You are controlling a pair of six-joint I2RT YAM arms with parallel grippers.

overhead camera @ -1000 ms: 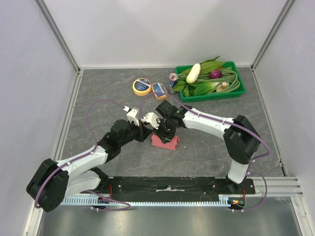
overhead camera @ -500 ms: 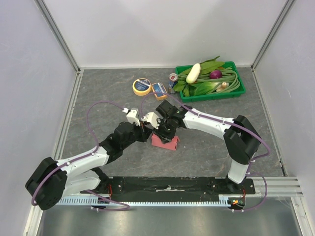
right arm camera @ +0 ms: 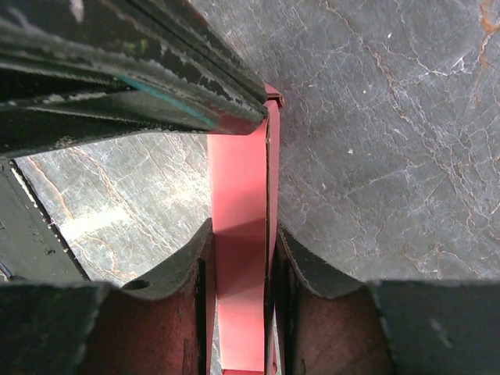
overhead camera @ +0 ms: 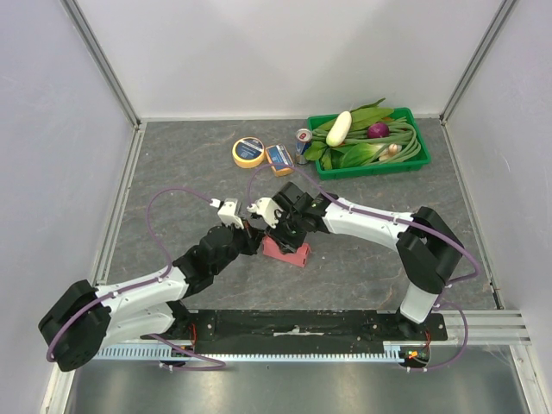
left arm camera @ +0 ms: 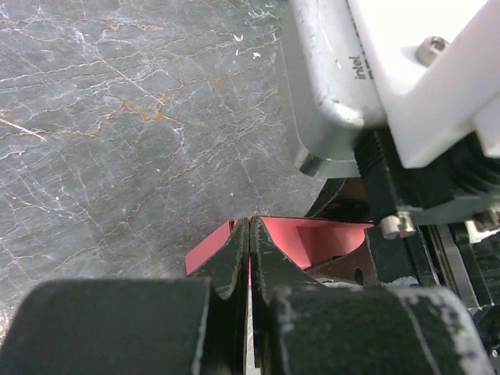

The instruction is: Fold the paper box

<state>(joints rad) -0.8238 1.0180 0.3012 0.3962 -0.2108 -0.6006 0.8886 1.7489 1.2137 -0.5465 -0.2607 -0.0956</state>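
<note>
The paper box (overhead camera: 291, 253) is a small shallow pink-red card box on the grey table, in the middle between the two arms. In the top view my left gripper (overhead camera: 256, 235) meets it from the left and my right gripper (overhead camera: 289, 233) comes down on it from above. The left wrist view shows the left gripper (left arm camera: 249, 231) shut, a thin red edge of the box's (left arm camera: 316, 238) wall pinched between its fingers. Seen from the right wrist, the right gripper (right arm camera: 241, 234) is partly closed across a narrow folded side of the box (right arm camera: 238, 168), both fingers pressed on the card.
At the back right stands a green tray (overhead camera: 373, 169) with vegetables. A yellow tape roll (overhead camera: 248, 151), a small blue-and-orange box (overhead camera: 279, 158) and a can (overhead camera: 304, 138) lie behind the arms. White walls close in the left, the right and the back.
My left gripper has shut on the box's wall. The left gripper has turned a little, and the box with the right gripper has shifted slightly toward the near edge.
</note>
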